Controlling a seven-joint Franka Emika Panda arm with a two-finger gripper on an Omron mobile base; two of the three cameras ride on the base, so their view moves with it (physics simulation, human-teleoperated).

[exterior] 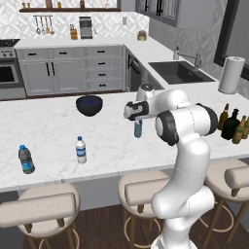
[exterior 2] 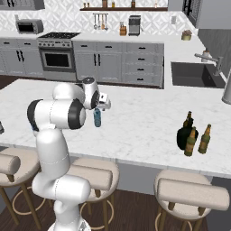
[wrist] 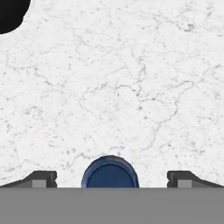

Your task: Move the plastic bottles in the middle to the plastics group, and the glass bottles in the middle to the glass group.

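Over the marble counter (exterior: 53,126), the bent arm points its spread-open fingers (wrist: 41,178) straight down, flanking the water bottle (wrist: 110,173).

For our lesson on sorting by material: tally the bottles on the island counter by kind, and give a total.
Plastic water bottles: 3
Brown glass bottles: 3
Black glass bottle: 1
Total: 7

Water bottle (exterior: 138,129) top partly hidden behind the hand. Black bowl (wrist: 11,13) cut off at the corner. Shelf items above the surface too small to tell.
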